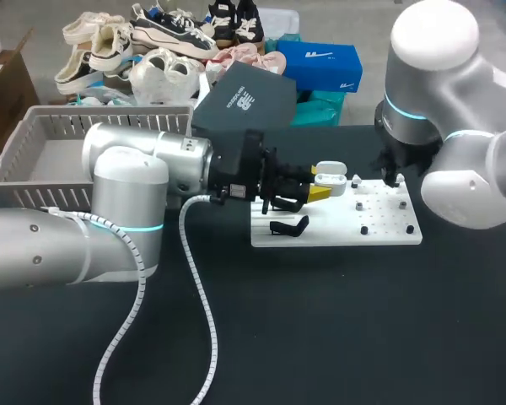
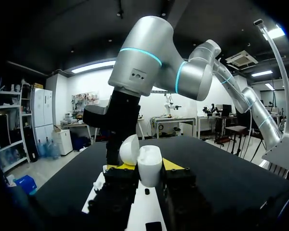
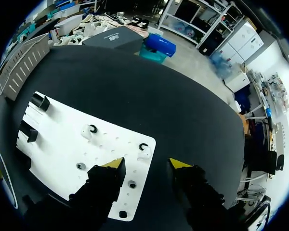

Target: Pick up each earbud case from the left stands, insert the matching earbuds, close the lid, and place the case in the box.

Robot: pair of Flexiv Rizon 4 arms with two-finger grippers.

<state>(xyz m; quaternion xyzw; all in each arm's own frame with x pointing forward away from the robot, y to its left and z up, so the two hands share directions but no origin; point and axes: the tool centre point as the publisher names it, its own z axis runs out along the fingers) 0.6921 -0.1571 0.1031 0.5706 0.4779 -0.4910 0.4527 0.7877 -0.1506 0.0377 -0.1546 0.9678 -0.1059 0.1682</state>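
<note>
Held: case (image 2: 149, 161), open, lid up, pinched between the left claw (image 2: 144, 169) fingers; right claw (image 3: 147, 166): wide, earbud (image 3: 143, 152) just ahead of its tips, on the board (image 3: 62, 144); risks: an off-centre pinch may flick the earbud away; pushing it in may twist the case.

Black table (image 1: 337, 329) carries white board (image 1: 337, 228), grey basket (image 1: 110, 122).

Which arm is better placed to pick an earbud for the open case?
Right. Its open pincer hangs close above the earbuds on the board, while the left pincer is shut on the case.
</note>
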